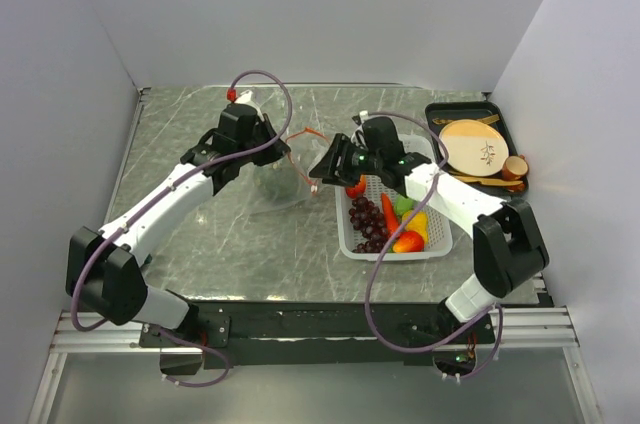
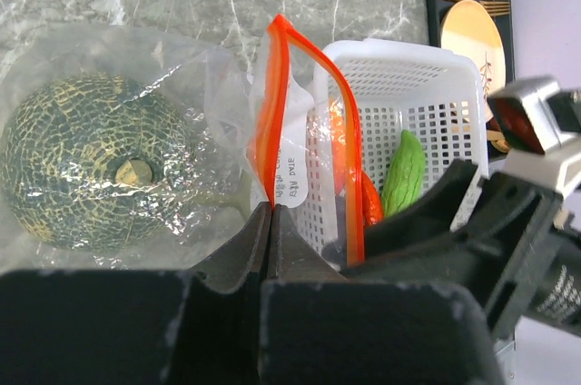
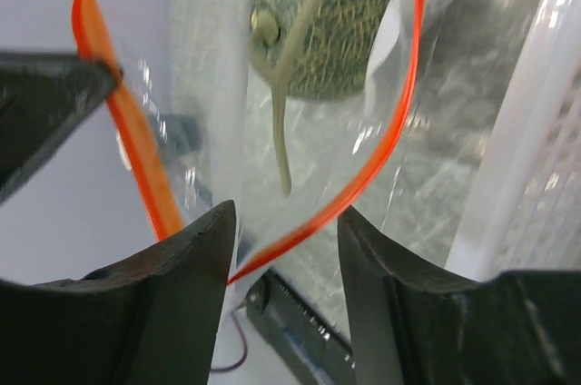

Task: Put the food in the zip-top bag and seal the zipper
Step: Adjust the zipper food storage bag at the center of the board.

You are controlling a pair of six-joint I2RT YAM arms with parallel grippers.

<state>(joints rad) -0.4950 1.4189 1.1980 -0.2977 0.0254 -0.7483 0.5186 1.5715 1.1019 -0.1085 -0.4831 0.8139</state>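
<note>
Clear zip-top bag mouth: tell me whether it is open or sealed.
Open. Its orange-red zipper strip gapes in a loop; left gripper pinches one edge.

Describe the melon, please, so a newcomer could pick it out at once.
Start at the white basket. Left of it lies a clear bag with an orange-red strip at its mouth. The melon is the dark green, netted ball, the only thing inside.

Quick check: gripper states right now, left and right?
Left gripper: closed, pinching the zipper of the zip-top bag.
Right gripper: open, the zipper running loose between its jaws.
</note>
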